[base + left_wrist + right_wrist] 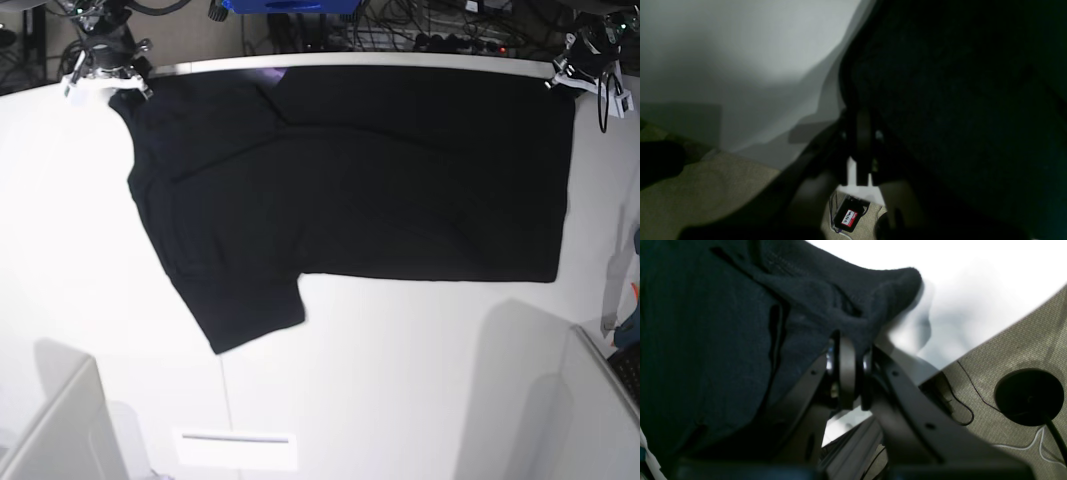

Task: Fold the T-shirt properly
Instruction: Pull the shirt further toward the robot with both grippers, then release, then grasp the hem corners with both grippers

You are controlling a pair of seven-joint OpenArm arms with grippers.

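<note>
One T-shirt (380, 170) only, large, black and plain on the showing side, spread wide across the white table (400, 380) with a short sleeve jutting toward the near edge. Two grippers, both at the far corners: left gripper (862, 116) with jaws pinched together on dark cloth, right gripper (848, 350) clamped likewise on a bunched fold.
</note>
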